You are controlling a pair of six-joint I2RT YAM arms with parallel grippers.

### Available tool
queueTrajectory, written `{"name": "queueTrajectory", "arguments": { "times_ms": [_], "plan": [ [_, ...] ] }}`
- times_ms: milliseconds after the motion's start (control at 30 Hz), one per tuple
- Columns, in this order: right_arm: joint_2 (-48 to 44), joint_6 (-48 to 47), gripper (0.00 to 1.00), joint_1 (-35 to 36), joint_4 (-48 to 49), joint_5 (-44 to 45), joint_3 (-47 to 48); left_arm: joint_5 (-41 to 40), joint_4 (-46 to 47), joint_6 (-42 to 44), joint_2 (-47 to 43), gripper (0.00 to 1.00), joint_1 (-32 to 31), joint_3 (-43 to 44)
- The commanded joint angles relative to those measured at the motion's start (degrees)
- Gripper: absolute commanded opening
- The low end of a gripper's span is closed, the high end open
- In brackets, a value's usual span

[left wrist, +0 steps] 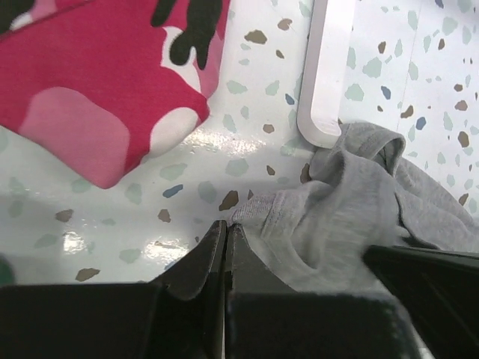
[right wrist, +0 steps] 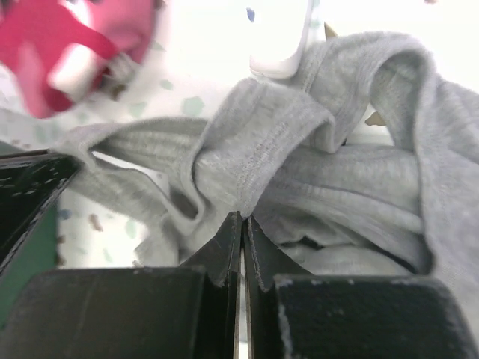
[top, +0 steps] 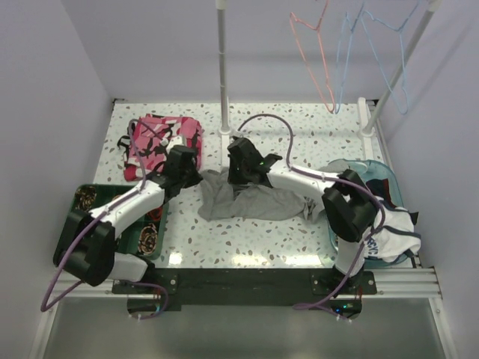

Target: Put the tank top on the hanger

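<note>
Each pinched shut on the tank top (top: pixel 254 202) bunched at its tips on the surface (top: pixel 299 142), the left end effector (left wrist: pixel 226 239) and right end effector (right wrist: pixel 241 228) look mid pick-up; next, lift it open toward the hanger (top: pixel 312 66) far beyond them.

A pink patterned garment (top: pixel 161 146) lies beyond a green tray (top: pixel 105 191); blue hangers (top: pixel 343 60) hang.

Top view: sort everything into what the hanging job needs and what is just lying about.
Job: tank top, pink-red hanger.
Lying about: patterned pink garment, light blue hangers, white garment in the blue basin, green tray.
</note>
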Motion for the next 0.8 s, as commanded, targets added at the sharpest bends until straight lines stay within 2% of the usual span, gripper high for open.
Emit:
{"name": "queueTrajectory", "arguments": {
  "times_ms": [0,167,233,333,367,400,567,600,633,667,767],
  "plan": [
    [-8.1,-3.2,0.0,0.4,-5.9,5.7,7.0,-7.7,-4.4,3.3,-4.6,0.0,0.3,4.8],
    [-12.7,-6.9,0.0,0.3,-10.0,7.6,12.4,-10.3,-7.7,5.9,-9.5,0.0,0.5,10.8],
    [-13.9,-9.4,0.0,0.2,-13.2,9.7,17.7,-11.7,-8.8,7.2,-11.2,0.0,0.5,14.3],
    [-13.8,-13.1,0.0,0.1,-17.6,12.5,28.0,-13.5,-11.3,10.4,-12.2,0.0,0.5,24.5],
    [-13.6,-14.1,0.0,0.1,-18.6,13.0,31.1,-13.7,-11.8,12.4,-12.2,0.0,0.5,30.6],
    [-12.9,-15.9,0.0,0.1,-21.0,13.6,37.9,-13.8,-12.1,13.2,-11.7,0.0,0.5,33.9],
    [-7.8,-21.3,0.0,-0.9,-26.2,15.3,59.5,-10.0,-12.0,18.3,-7.1,0.0,0.5,57.1],
    [-7.6,-22.8,0.0,-1.2,-25.7,15.3,64.4,-8.8,-11.3,18.9,-5.5,0.0,0.5,59.8],
    [-7.8,-23.7,0.0,-1.4,-24.8,15.5,65.5,-7.1,-10.2,19.3,-4.7,0.0,0.5,62.2],
    [-9.4,-24.5,0.0,-1.4,-21.0,15.6,65.7,-6.2,-9.8,19.7,-3.8,0.0,0.5,66.8],
    [-14.8,-27.3,0.0,-1.3,-11.3,15.6,60.7,-2.3,-8.3,20.2,-0.6,0.0,0.5,73.7]
  ]
}}
